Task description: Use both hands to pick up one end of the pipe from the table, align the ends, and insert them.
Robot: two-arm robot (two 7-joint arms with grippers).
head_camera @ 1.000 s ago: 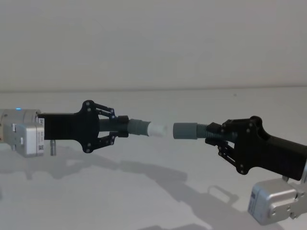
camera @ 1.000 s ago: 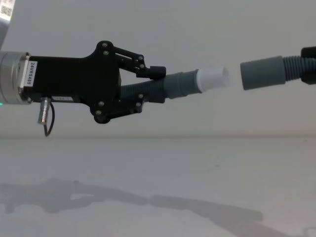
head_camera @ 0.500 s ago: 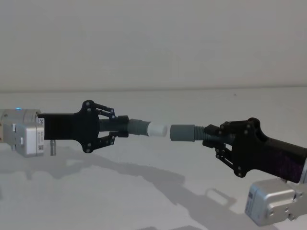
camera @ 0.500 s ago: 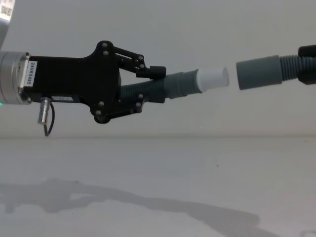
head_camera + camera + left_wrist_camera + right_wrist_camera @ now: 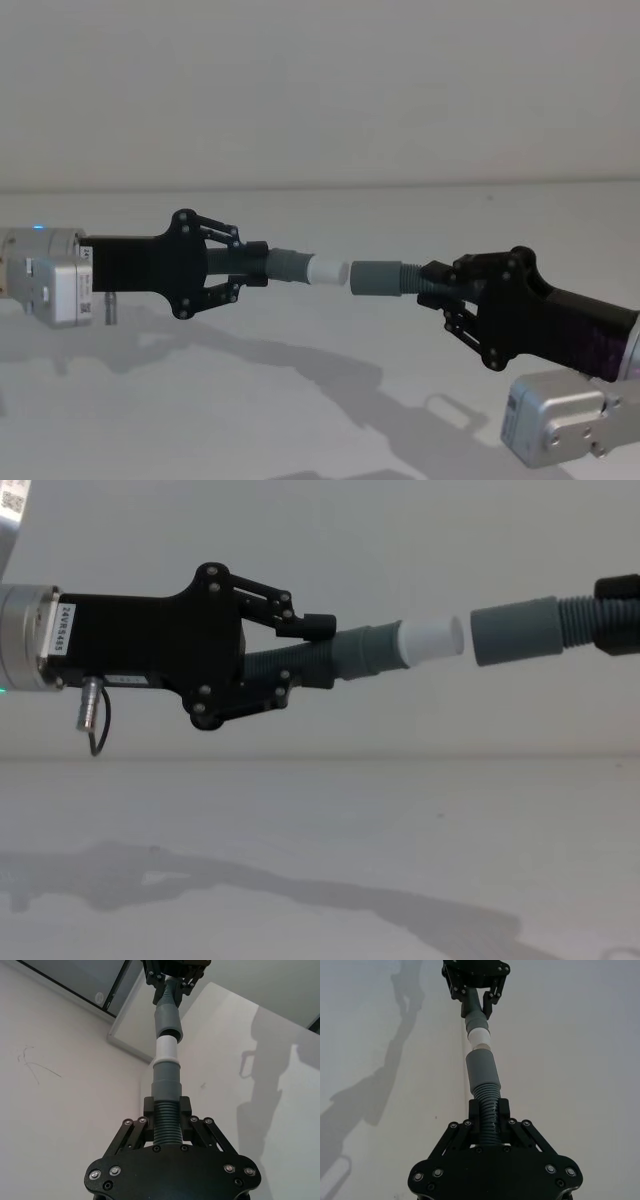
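Both pipe pieces hang in the air above the white table (image 5: pixel 300 420). My left gripper (image 5: pixel 252 267) is shut on the corrugated part of one piece (image 5: pixel 360 652), whose white-tipped end (image 5: pixel 328 271) points right. My right gripper (image 5: pixel 432 284) is shut on the other piece, whose wider socket end (image 5: pixel 376 277) points left. The two ends face each other almost in line, with a narrow gap between them. In the chest view the white tip (image 5: pixel 432 640) sits just short of the socket (image 5: pixel 515 632). The left wrist view looks along the hose (image 5: pixel 167 1082) to the socket (image 5: pixel 168 1020).
A plain pale wall stands behind the table (image 5: pixel 300 860). Shadows of both arms lie on the table surface beneath the grippers. A silver camera block (image 5: pixel 560 430) hangs under my right wrist.
My right gripper has moved left with the socket piece, and the gap to the white tip has shrunk. My left gripper has stayed still.
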